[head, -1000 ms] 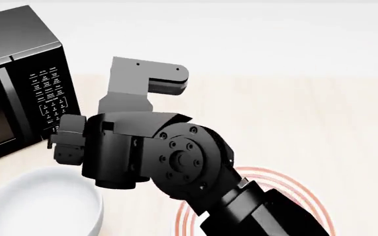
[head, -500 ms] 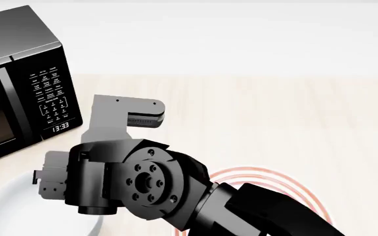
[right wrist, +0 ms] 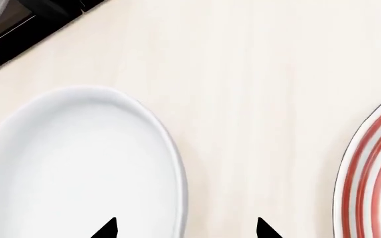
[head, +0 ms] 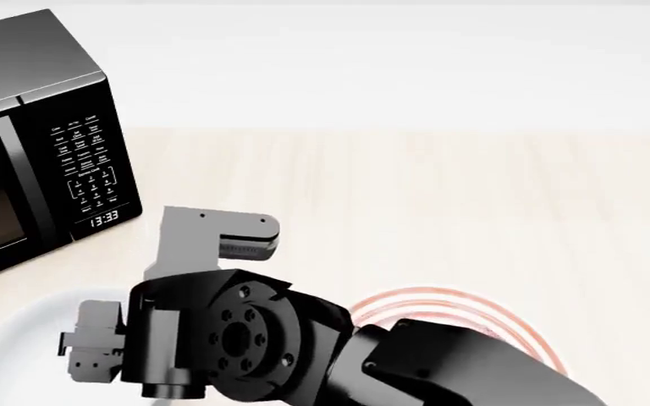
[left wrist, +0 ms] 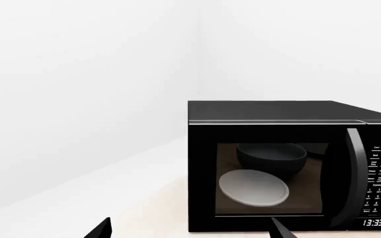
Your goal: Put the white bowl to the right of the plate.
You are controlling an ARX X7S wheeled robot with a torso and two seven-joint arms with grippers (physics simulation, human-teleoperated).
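My right gripper point(right wrist: 185, 229) hung spread wide above the table, its two dark fingertips point(right wrist: 107, 229) just showing in the right wrist view, one tip over the inside of the plain, deep, glossy white bowl point(right wrist: 78, 168) and the other over bare wood outside it. The bowl's near rim ran between the two tips, so the gripper straddled the wall without touching it yet. Just beside the bowl, with a strip of pale wooden table point(right wrist: 257, 99) between them, lay the shallow white plate with thin red rings point(right wrist: 369, 173). In the head view the bowl sat on the left of the plate, partly hidden under my right arm, so it had not been moved across yet.

To do this grasp well, I judged I should sink straight down until the rim sat deep between the fingers, then close firmly, because the smooth wall could slip. The lift should clear the plate before carrying over it.

My left gripper point(left wrist: 189, 233) also stood spread, holding nothing, facing the black microwave oven point(left wrist: 289, 163).
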